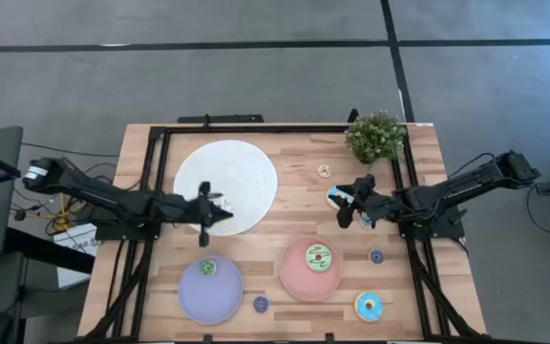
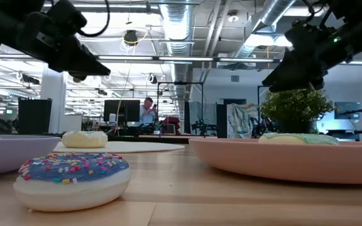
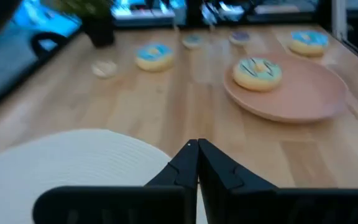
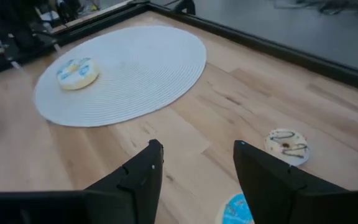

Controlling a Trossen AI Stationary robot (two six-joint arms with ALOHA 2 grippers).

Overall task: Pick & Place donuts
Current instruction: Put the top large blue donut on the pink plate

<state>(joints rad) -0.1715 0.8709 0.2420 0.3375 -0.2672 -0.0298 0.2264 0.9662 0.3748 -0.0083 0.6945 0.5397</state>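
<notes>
My left gripper [image 1: 220, 212] [image 3: 197, 152] is shut and hovers over the near edge of the large white disc [image 1: 225, 172]. A blue-and-white iced donut [image 1: 216, 198] [image 4: 78, 73] lies on the disc beside it. My right gripper [image 1: 349, 201] [image 4: 197, 149] is open and raised above a blue donut [image 1: 336, 197] [image 4: 238, 208]. A cream donut [image 1: 325, 171] [image 4: 286, 146] lies farther off. One green-iced donut [image 1: 318, 257] [image 3: 258, 73] sits on the pink plate [image 1: 294, 277]. Another [image 1: 207, 268] sits on the lilac plate [image 1: 210, 296].
More donuts lie on the bare wood: a blue one [image 1: 369, 306], a small purple one [image 1: 376, 256] and another purple one [image 1: 261, 304] [image 2: 71, 179] near the table's near edge. A potted plant [image 1: 375, 136] stands at the far right corner. A black frame borders the table.
</notes>
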